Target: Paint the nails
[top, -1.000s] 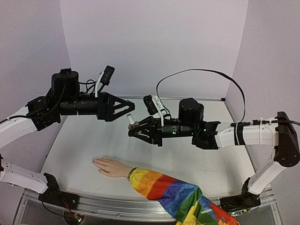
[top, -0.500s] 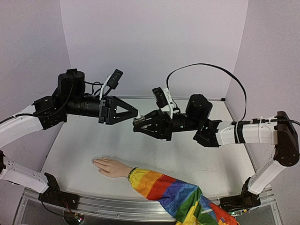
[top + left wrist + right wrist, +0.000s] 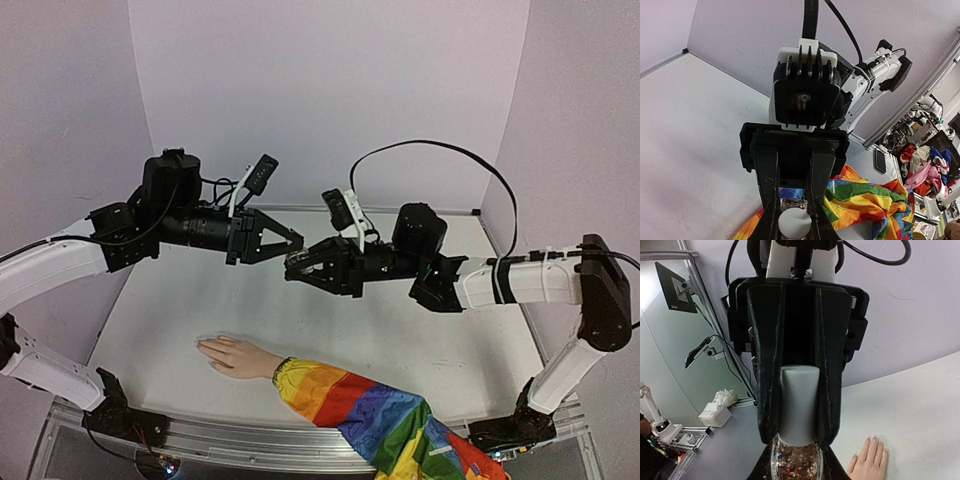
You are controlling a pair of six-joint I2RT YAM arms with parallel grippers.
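both arms closed the gap over the last second: left claw [image 3: 794, 223] is now clenched on the pale grey cylindrical cap [image 3: 799, 405], and right claw [image 3: 796, 468] is grasping the small clear glass bottle [image 3: 796, 460] of glitter polish, mid-air. we read it as uncapping about to start. the nails [image 3: 868, 441] on the pale peach mannequin hand [image 3: 232, 356] lie on the white table [image 3: 170, 300] below, with no brush near them.

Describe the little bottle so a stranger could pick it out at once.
Above the white table, the left gripper and right gripper meet nose to nose in mid-air. Between them sits the bottle, held in the right one's jaws. It is the only clear thing there, full of brownish glitter, its grey cap pinched by the left jaws.
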